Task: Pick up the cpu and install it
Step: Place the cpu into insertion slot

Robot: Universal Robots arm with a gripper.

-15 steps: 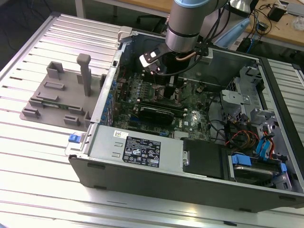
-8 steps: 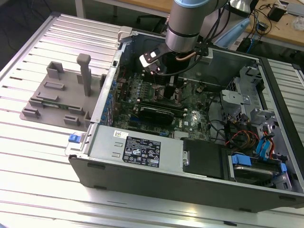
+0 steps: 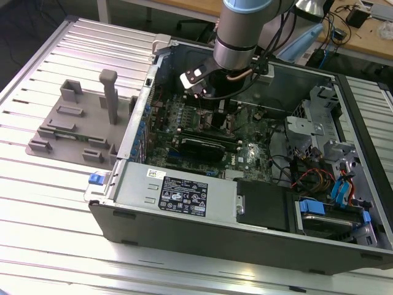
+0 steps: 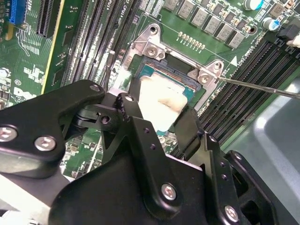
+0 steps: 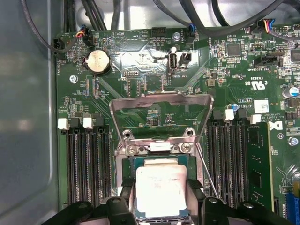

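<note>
Ribbed grey metal table [image 3: 49,203] bears an open dark computer case [image 3: 215,236]. Inside, black gripper [image 5: 161,200] clamps small square silvery-topped cpu [image 5: 161,183] between its fingers. Raised steel socket frame [image 5: 161,99] lies just beyond the fingertips.

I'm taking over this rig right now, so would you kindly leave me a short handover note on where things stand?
Gripper: down inside the computer case, shut on the cpu, fingers against two opposite sides.
Cpu: at the open socket on the motherboard, squared with it; whether it is fully seated cannot be told.
Load plate: flipped up; wire lever standing free beside the socket.
Done: cpu picked up and brought to the socket.
Left: cpu not yet released, load plate not yet closed.
</note>
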